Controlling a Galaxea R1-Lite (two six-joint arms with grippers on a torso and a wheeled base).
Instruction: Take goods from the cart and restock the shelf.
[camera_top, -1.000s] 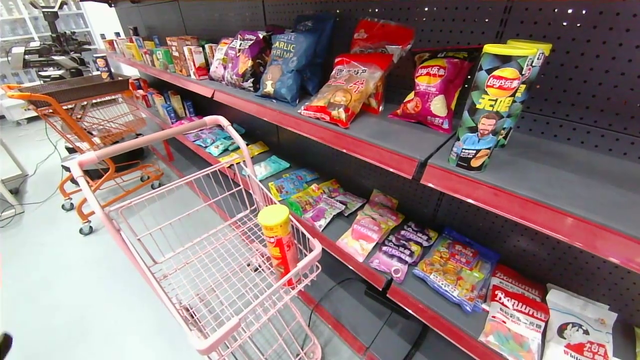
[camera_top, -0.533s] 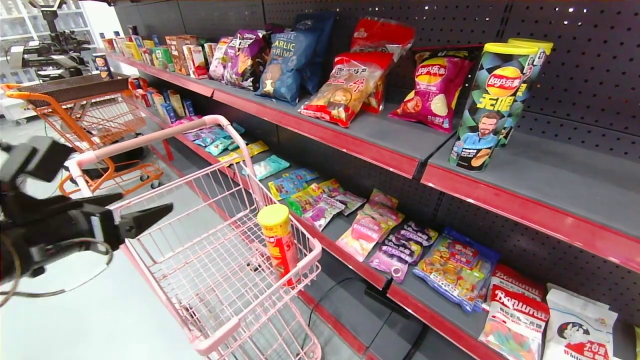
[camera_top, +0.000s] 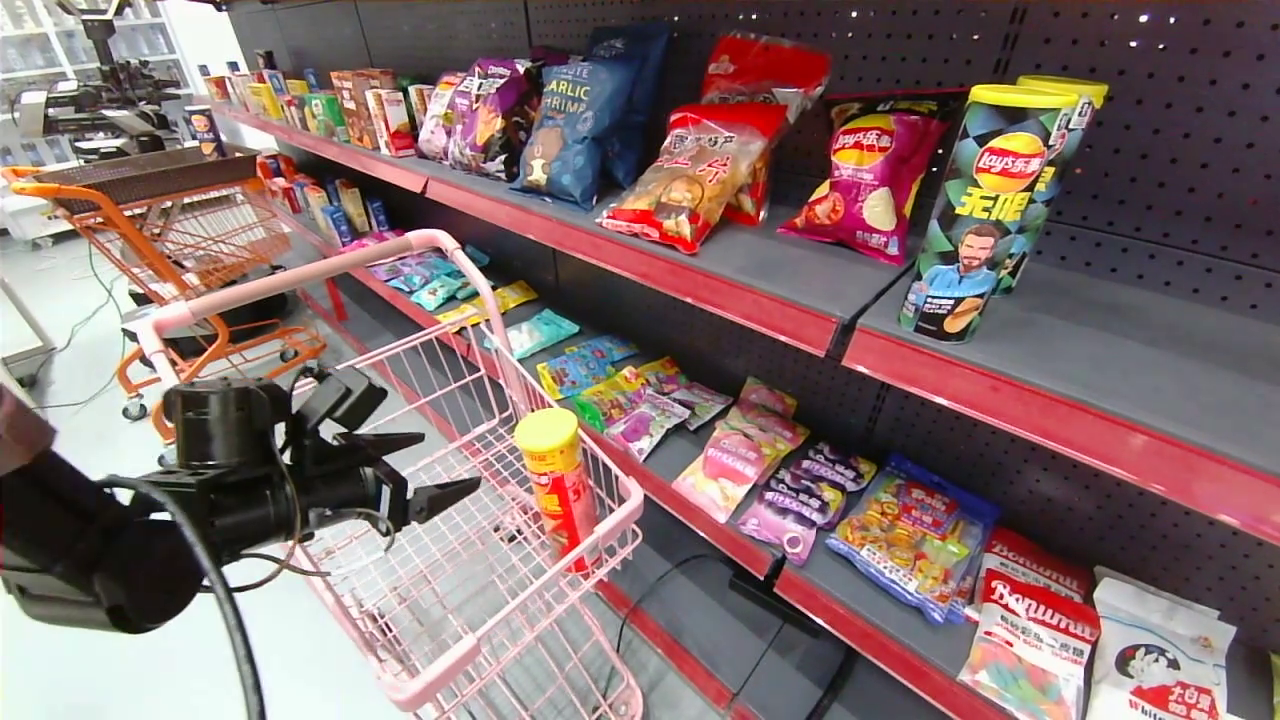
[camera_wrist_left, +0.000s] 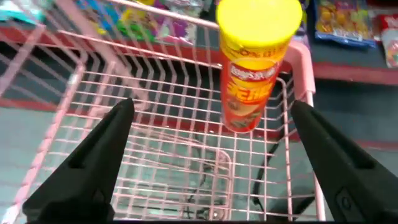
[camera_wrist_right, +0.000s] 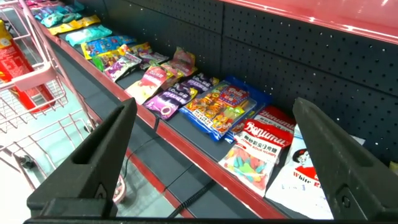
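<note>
L gripper (camera_top: 450, 462) advanced over cart (camera_top: 300, 275), jaws open.

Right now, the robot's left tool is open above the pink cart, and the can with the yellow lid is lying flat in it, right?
Not flat: the can stands upright in the pink cart, as the head view shows. The left tool is indeed open above the cart.
</note>
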